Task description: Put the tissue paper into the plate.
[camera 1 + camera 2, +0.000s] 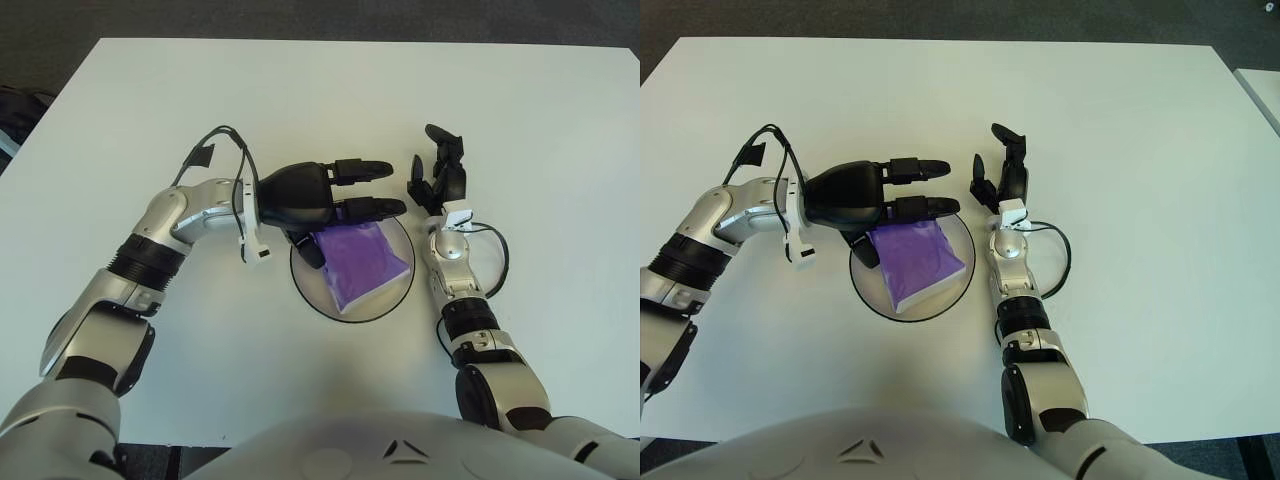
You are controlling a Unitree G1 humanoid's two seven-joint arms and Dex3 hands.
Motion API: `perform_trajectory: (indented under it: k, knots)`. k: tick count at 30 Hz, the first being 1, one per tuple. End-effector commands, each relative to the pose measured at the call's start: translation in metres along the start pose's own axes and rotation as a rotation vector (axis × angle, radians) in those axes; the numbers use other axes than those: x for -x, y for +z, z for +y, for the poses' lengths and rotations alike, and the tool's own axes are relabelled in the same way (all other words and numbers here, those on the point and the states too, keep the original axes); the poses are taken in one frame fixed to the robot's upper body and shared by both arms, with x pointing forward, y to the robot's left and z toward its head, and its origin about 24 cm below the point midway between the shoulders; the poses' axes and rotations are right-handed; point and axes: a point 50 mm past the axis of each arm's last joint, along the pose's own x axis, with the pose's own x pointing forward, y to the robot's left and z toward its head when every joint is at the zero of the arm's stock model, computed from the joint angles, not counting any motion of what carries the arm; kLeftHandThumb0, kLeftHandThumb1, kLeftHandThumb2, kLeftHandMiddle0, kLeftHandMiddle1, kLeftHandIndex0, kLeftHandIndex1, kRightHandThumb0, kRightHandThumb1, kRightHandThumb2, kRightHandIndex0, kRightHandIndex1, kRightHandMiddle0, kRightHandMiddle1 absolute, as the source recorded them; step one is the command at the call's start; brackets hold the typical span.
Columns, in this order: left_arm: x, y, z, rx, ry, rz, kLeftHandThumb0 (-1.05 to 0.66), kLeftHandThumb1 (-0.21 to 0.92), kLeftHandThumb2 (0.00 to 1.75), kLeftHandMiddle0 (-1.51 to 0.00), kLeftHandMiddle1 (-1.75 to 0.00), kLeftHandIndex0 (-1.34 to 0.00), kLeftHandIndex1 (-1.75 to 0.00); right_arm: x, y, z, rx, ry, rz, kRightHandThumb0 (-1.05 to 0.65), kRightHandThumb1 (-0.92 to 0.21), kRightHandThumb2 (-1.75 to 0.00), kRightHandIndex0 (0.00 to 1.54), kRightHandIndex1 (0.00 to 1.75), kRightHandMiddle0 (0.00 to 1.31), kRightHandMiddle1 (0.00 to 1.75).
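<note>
Now | left hand [335, 195] fingers spread, released, above purple tissue paper [362, 262] lying flat inside plate [322, 300] | right hand [440, 175] idle beside plate, fingers relaxed | advice: lift straight up, avoid dragging tissue out.

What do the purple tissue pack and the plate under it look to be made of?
Tissue pack: seemingly a soft plastic-film wrapper, purple with a white lower edge; its faint sheen and slightly puffy flat shape suggest film over folded paper. Plate: smooth, pale and matte with a thin dark rim; ceramic or plastic, the look leaves it open. The left hand, fingers spread, shows above the pack.
</note>
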Motion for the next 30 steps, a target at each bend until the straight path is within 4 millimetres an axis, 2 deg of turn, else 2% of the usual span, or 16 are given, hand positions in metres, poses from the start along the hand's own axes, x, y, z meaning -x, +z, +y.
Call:
perform_trajectory:
  k: [1,12,18,20,22,26,30]
  knots:
    - [0.002,-0.005,0.007,-0.048,0.017,-0.003,-1.05,0.92,0.67,0.00,0.00,0.00,0.00,0.056,-0.073,-0.028,0.066,-0.046,0.360,-0.72,-0.92,-0.68,0.44,0.01,0.00,0.90]
    - [0.003,-0.008,0.006,-0.039,0.032,0.008,-1.05,0.92,0.63,0.00,0.00,0.00,0.00,0.055,-0.075,-0.028,0.076,-0.032,0.357,-0.70,-0.92,-0.65,0.44,0.01,0.00,0.89]
    - [0.009,-0.021,0.007,0.006,0.037,0.066,-1.05,0.92,0.66,0.00,0.00,0.00,0.00,0.057,-0.072,-0.027,0.088,-0.026,0.337,-0.70,-0.92,-0.63,0.43,0.01,0.00,0.93]
    - [0.012,-0.027,0.007,0.022,0.048,0.092,-1.05,0.92,0.66,0.00,0.00,0.00,0.00,0.058,-0.063,-0.020,0.084,-0.031,0.306,-0.70,-0.92,-0.62,0.43,0.01,0.00,0.94]
    - [0.016,-0.037,0.005,0.053,0.075,0.139,-1.05,0.92,0.66,0.00,0.00,0.00,0.00,0.060,-0.055,-0.015,0.079,-0.043,0.296,-0.71,-0.92,-0.61,0.44,0.01,0.00,0.95]
    - [0.026,-0.057,-0.003,0.199,0.201,0.270,-1.05,0.92,0.72,0.00,0.00,0.00,0.00,0.060,-0.057,-0.017,0.078,-0.054,0.332,-0.68,-0.92,-0.58,0.45,0.01,0.00,0.96]
    - [0.030,-0.063,-0.008,0.322,0.264,0.320,-1.05,0.92,0.79,0.00,0.00,0.00,0.00,0.059,-0.056,-0.016,0.073,-0.059,0.347,-0.65,-0.92,-0.57,0.46,0.02,0.00,0.95]
